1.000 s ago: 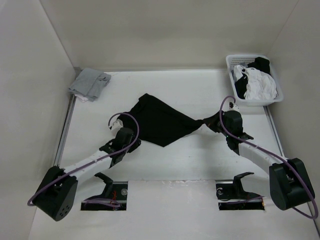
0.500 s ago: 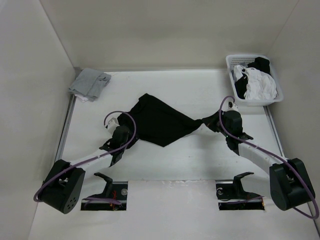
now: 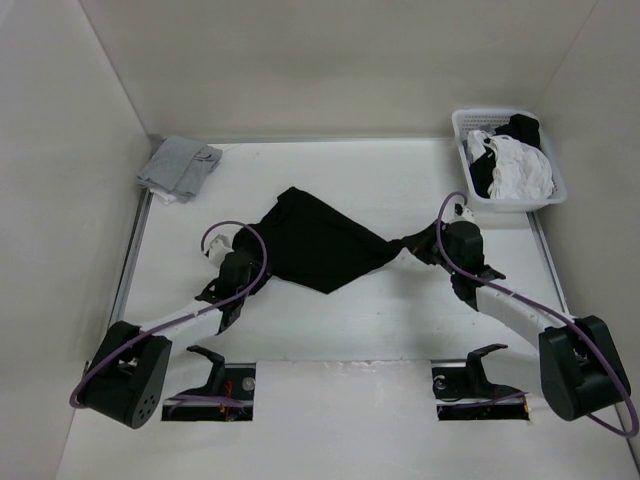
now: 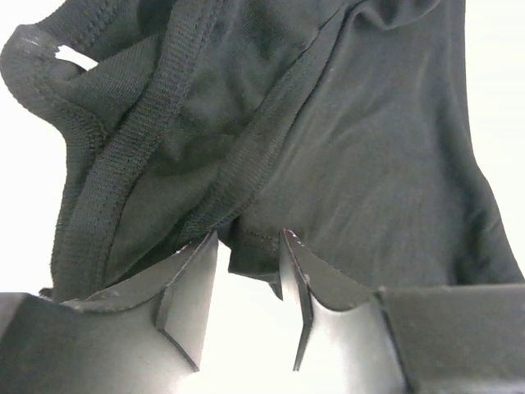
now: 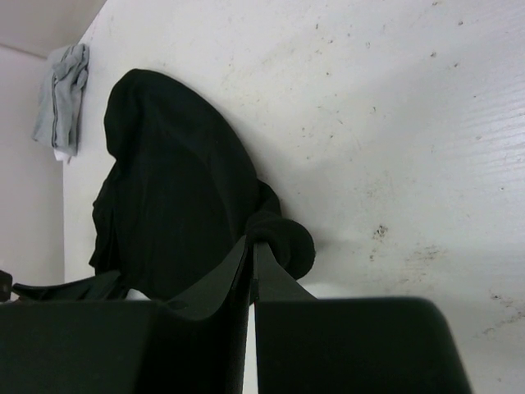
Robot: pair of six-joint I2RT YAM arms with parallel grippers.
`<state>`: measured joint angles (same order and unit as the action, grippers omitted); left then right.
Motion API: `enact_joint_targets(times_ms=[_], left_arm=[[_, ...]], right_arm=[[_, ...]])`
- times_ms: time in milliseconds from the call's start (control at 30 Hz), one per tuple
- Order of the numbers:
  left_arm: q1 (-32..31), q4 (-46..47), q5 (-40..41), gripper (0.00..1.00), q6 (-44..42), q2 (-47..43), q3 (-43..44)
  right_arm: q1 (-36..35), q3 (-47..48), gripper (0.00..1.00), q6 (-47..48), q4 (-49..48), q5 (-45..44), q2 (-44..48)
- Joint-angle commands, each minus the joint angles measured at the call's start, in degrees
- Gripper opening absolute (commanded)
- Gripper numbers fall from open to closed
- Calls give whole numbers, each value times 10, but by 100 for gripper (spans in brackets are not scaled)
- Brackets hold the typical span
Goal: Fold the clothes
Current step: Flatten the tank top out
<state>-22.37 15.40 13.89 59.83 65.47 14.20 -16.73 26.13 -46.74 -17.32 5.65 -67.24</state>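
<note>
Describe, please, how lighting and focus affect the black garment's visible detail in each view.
Top external: soft, even light, yet the black garment reads as a flat dark shape on the bright table. Left wrist: sharp focus, seams and ribbed hem clear, table blown out white. Right wrist: garment nearly a silhouette, table specks crisp.

We can read no words, numbers or brand marks anywhere. The one label we find is a small white tag [image 4: 74, 57] on the shirt [image 4: 369, 164], up and left of the left jaws, and its print is not legible.
</note>
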Motion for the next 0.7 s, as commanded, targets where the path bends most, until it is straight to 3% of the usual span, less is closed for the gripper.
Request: enact_joint_targets(times_ms=[0,333,667], left_arm=[[8,53,-11,35,-6,12,-2],[9,47,-16,19,-5,1,-2],[5,-48,-11,18,-4,-108,4]], right_arm=[[-6,7,6,3,-41,10,-3],[-8,5,6,3,-43,9,-3],[-8,7,6,3,-40,7,-7]])
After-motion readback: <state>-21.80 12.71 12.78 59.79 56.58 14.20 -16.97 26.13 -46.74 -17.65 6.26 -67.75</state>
